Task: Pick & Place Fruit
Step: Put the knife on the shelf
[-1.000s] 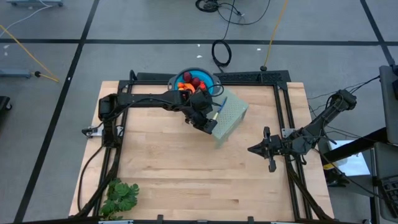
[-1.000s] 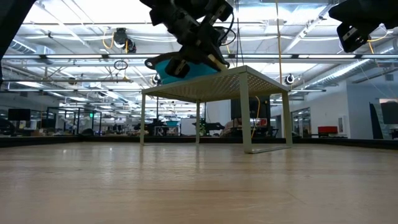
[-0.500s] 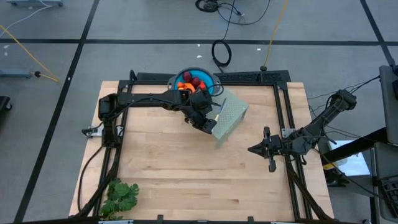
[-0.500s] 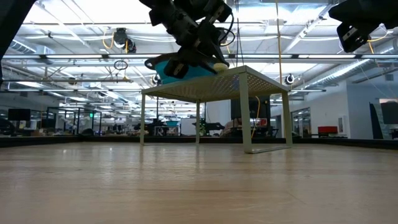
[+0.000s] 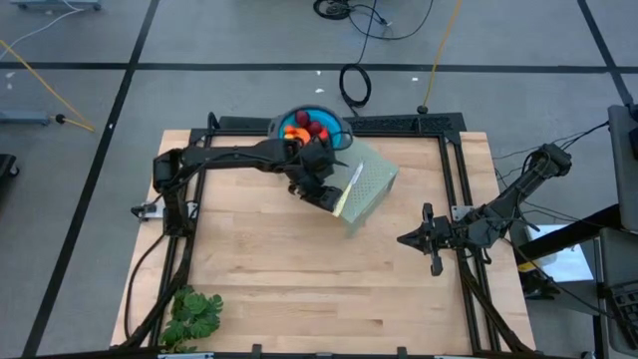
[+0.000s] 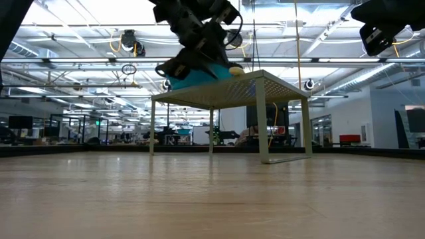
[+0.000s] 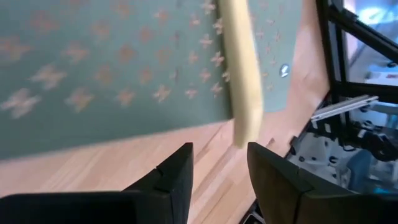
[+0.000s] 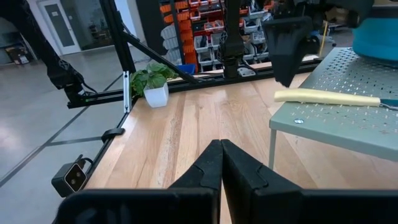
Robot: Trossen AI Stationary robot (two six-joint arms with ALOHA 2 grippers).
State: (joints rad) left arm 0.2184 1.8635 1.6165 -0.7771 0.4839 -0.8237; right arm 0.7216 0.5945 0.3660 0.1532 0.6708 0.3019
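Overhead, the left gripper [image 5: 321,189] hangs released beside the knife [image 5: 349,185]; the right gripper [image 5: 411,239] sits clenched.

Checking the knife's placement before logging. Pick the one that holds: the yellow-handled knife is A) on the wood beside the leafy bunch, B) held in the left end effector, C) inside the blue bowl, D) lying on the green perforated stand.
D: the yellow-handled knife lies flat on the green perforated stand, free of the open left end effector.
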